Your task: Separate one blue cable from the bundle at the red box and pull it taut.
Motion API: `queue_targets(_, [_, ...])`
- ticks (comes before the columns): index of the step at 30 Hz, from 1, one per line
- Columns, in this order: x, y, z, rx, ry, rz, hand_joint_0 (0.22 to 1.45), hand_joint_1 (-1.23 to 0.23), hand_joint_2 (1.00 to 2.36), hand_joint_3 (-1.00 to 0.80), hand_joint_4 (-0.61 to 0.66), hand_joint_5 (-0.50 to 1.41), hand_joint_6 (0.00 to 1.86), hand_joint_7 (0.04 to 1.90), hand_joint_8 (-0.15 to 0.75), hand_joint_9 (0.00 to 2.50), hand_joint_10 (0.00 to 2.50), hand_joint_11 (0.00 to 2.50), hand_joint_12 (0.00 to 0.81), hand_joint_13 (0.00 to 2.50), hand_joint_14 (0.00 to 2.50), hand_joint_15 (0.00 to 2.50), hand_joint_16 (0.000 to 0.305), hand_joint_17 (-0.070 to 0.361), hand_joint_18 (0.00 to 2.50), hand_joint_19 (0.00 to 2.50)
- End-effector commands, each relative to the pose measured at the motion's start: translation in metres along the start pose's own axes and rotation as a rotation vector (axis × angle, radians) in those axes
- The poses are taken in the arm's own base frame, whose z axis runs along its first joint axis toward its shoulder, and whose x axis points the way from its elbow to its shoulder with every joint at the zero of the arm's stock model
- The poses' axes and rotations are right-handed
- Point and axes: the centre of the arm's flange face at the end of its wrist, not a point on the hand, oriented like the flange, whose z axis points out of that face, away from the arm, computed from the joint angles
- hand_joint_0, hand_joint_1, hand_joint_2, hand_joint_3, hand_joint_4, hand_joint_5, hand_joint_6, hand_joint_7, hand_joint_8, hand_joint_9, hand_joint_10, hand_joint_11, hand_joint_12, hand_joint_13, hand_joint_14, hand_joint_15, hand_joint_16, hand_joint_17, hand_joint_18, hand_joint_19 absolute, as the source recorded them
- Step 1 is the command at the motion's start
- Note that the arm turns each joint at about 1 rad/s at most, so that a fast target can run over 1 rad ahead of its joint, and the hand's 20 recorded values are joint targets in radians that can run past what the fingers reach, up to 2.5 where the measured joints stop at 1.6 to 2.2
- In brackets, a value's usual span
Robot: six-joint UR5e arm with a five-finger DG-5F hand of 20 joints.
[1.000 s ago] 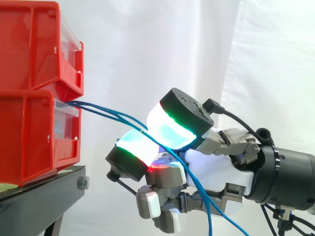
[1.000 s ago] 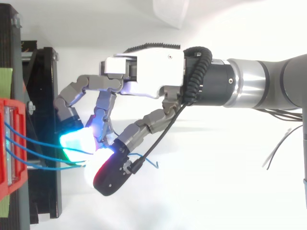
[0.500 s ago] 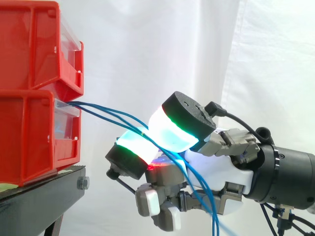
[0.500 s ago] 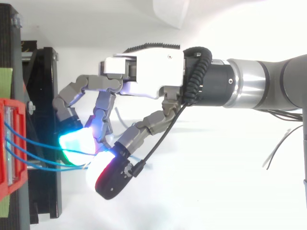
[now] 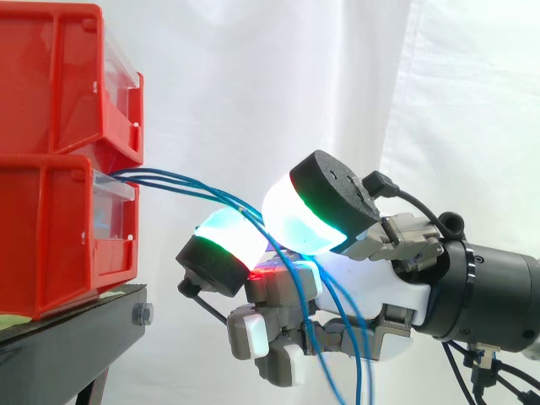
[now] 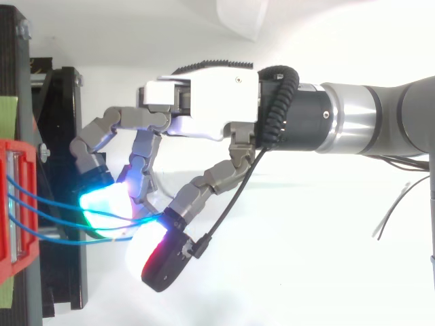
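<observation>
Side view: the robot hand point(image 5: 371, 291) reaches in from 3 o'clock with its curled fingers aimed toward 10 o'clock. Two cyan-glowing pads point(image 5: 299, 218) are pinched together on the thin blue cables point(image 5: 173, 180). The cables leave the lower red plastic box point(image 5: 51, 236) on the black worktop point(image 5: 76, 325), slope toward 4 o'clock, then hang loose past the palm. Top view shows three separate strands at the box, converging between the pads.

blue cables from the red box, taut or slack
Slack: the blue cables bow in curves from the red box to the hand, then droop loose below it in the side view.
</observation>
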Motion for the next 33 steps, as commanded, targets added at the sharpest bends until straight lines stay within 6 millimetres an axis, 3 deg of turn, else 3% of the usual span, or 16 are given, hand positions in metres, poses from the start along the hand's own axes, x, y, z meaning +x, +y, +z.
queue_targets(1, [-0.0001,0.0000,0.0000,0.001,-0.001,0.000,0.51,-0.93,1.00,-0.50,0.31,-0.13,0.89,1.20,0.417,1.23,0.01,1.12,0.410,1.11,0.02,0.62,0.056,0.127,1.20,0.73])
queue_targets(6, [0.0000,0.0007,0.0005,-0.001,0.000,0.000,0.58,-0.77,1.00,-0.50,0.30,-0.13,0.86,1.24,0.406,1.22,0.01,1.09,0.397,1.10,0.02,0.61,0.053,0.119,1.17,0.76])
queue_targets(14, [-0.0001,0.0007,0.0005,-0.001,-0.001,0.000,0.64,-0.83,1.00,-0.50,0.27,-0.13,0.85,1.26,0.406,1.20,0.01,1.05,0.393,1.08,0.02,0.62,0.053,0.119,1.16,0.77])
queue_targets(17, [0.0000,0.0007,0.0005,-0.001,0.000,0.002,0.62,-0.86,1.01,-0.33,0.27,-0.13,0.85,1.28,0.404,1.19,0.01,1.04,0.394,1.08,0.02,0.62,0.053,0.119,1.15,0.78])
queue_targets(20, [0.0000,0.0007,0.0005,-0.001,0.000,0.002,0.60,-0.81,1.02,-0.26,0.24,-0.15,0.86,1.25,0.407,1.17,0.01,1.01,0.403,1.07,0.02,0.62,0.054,0.122,1.14,0.80])
queue_targets(28, [0.0000,0.0005,0.0004,0.001,0.000,0.000,0.64,-0.86,1.02,-0.26,0.24,-0.16,0.86,1.25,0.406,1.13,0.01,1.02,0.405,1.05,0.02,0.62,0.054,0.122,1.14,0.78])
queue_targets(33, [-0.0001,0.0044,-0.0007,0.014,0.003,-0.002,0.60,-0.77,1.01,-0.33,0.28,-0.15,0.86,1.25,0.407,1.15,0.01,0.98,0.401,1.06,0.02,0.62,0.054,0.122,1.13,0.81])
